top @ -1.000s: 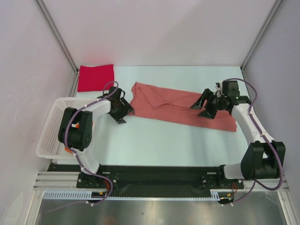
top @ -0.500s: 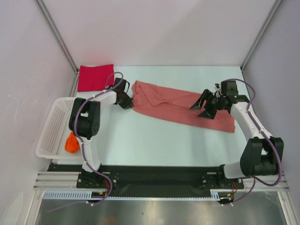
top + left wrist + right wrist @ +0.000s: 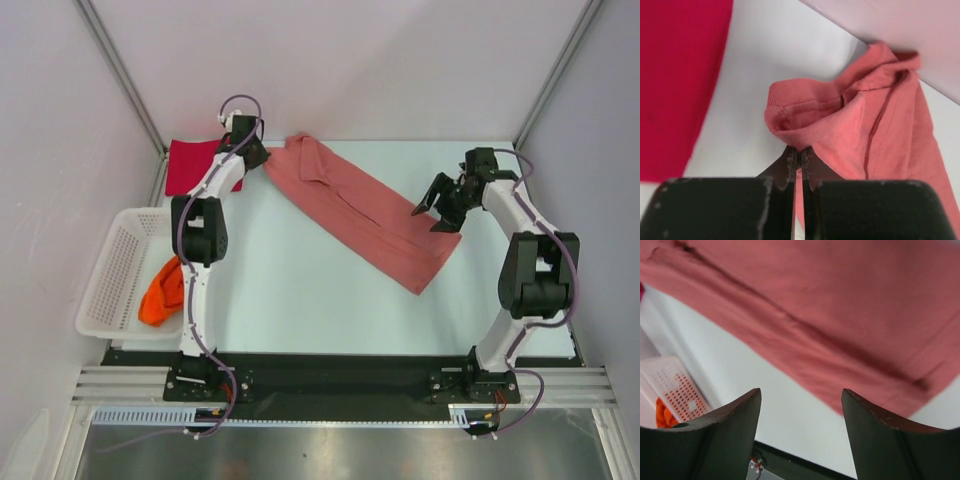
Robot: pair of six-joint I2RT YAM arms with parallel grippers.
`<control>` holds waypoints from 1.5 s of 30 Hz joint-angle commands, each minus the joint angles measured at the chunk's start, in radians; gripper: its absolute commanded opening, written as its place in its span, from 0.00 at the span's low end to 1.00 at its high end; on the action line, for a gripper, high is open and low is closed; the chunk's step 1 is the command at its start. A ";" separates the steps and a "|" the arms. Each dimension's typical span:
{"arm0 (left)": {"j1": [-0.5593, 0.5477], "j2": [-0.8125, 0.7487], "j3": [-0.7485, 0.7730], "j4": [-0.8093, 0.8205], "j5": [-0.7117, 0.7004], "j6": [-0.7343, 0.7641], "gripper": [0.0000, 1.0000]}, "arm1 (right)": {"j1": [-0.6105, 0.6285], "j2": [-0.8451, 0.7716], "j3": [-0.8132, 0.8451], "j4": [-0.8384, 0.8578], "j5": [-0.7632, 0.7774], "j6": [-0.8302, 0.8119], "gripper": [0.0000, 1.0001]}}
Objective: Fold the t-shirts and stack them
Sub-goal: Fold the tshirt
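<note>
One salmon-pink t-shirt (image 3: 365,215), long, diagonal, creased

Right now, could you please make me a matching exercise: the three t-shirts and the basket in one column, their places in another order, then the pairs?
1. salmon-pink t-shirt
2. red t-shirt
3. orange t-shirt
4. basket

A. inside the basket
B. near left side, beside the left arm
C. far left corner, lying flat
D. diagonal across the table, one end pinched in the left jaws

Pairs: 1-D, 2-C, 3-A, 4-B
</note>
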State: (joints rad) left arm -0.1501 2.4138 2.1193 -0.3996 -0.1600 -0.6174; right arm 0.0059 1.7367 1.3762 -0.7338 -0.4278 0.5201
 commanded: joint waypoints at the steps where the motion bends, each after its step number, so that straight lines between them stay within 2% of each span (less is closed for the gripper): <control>1: 0.058 0.080 0.135 0.059 0.045 0.090 0.06 | -0.062 0.084 0.083 -0.029 0.077 -0.060 0.72; 4: 0.060 0.108 0.156 0.108 0.147 0.087 0.16 | -0.098 0.178 0.162 -0.029 0.101 -0.118 0.74; 5: 0.057 0.110 0.156 0.122 0.151 0.085 0.22 | -0.121 0.207 0.184 -0.029 0.098 -0.150 0.74; 6: 0.054 0.107 0.154 0.116 0.180 0.088 0.37 | -0.132 0.245 0.205 -0.036 0.110 -0.161 0.75; 8: 0.049 0.062 0.119 0.084 0.169 0.091 0.43 | -0.153 0.279 0.256 -0.058 0.127 -0.183 0.75; 9: 0.049 0.036 0.090 0.067 0.162 0.084 0.51 | -0.158 0.288 0.267 -0.064 0.132 -0.190 0.75; 12: 0.043 -0.143 -0.102 0.053 0.087 0.070 0.62 | -0.162 0.276 0.248 -0.078 0.130 -0.177 0.75; 13: 0.037 -0.194 -0.216 0.051 0.077 0.064 0.64 | -0.164 0.253 0.233 -0.084 0.139 -0.167 0.75; 14: 0.031 -0.300 -0.275 0.048 0.059 0.058 0.68 | -0.164 0.238 0.201 -0.088 0.153 -0.155 0.75; 16: 0.011 -0.401 -0.442 0.030 0.059 0.013 0.68 | -0.162 0.195 0.164 -0.107 0.231 -0.112 0.75; 17: 0.003 -0.508 -0.502 0.025 0.080 -0.013 0.68 | -0.162 0.186 0.143 -0.114 0.254 -0.105 0.75; 19: -0.041 -0.609 -0.669 0.004 0.086 -0.108 0.69 | -0.159 0.169 0.117 -0.130 0.288 -0.100 0.75; 20: -0.063 -0.693 -0.723 0.001 0.109 -0.139 0.76 | -0.159 0.155 0.095 -0.131 0.302 -0.101 0.76; 21: -0.084 -0.738 -0.828 0.001 0.131 -0.221 0.76 | -0.159 0.147 0.084 -0.130 0.305 -0.112 0.76; 23: -0.167 -0.807 -0.938 0.019 0.151 -0.333 0.79 | -0.158 0.136 0.063 -0.116 0.308 -0.143 0.76; 24: -0.198 -0.865 -1.060 0.045 0.204 -0.464 0.79 | -0.158 0.138 0.064 -0.108 0.301 -0.152 0.77; 26: -0.301 -0.901 -1.189 0.215 0.270 -0.614 0.77 | -0.159 0.139 0.066 -0.095 0.282 -0.181 0.77; 27: -0.342 -0.906 -1.272 0.269 0.296 -0.751 0.75 | -0.161 0.139 0.075 -0.081 0.265 -0.189 0.77; 28: -0.429 -0.891 -1.289 0.336 0.294 -0.799 0.75 | -0.159 0.139 0.078 -0.073 0.259 -0.195 0.77; 30: -0.514 -0.862 -1.271 0.343 0.268 -0.861 0.75 | -0.159 0.136 0.084 -0.055 0.224 -0.218 0.78; 33: -0.665 -0.750 -1.167 0.343 0.167 -0.930 0.74 | -0.159 0.141 0.112 -0.055 0.212 -0.245 0.78; 37: -0.744 -0.639 -1.060 0.338 0.134 -1.010 0.72 | -0.161 0.149 0.115 -0.039 0.215 -0.279 0.78; 41: -0.805 -0.481 -0.978 0.323 0.175 -1.137 0.72 | -0.161 0.162 0.132 -0.009 0.201 -0.331 0.78; 45: -0.850 -0.398 -0.934 0.324 0.204 -1.225 0.71 | -0.162 0.199 0.175 -0.001 0.207 -0.437 0.74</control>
State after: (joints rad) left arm -0.9668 1.9629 1.1484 -0.0650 0.0349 -1.7191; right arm -0.1547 1.9232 1.4826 -0.7776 -0.2115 0.1860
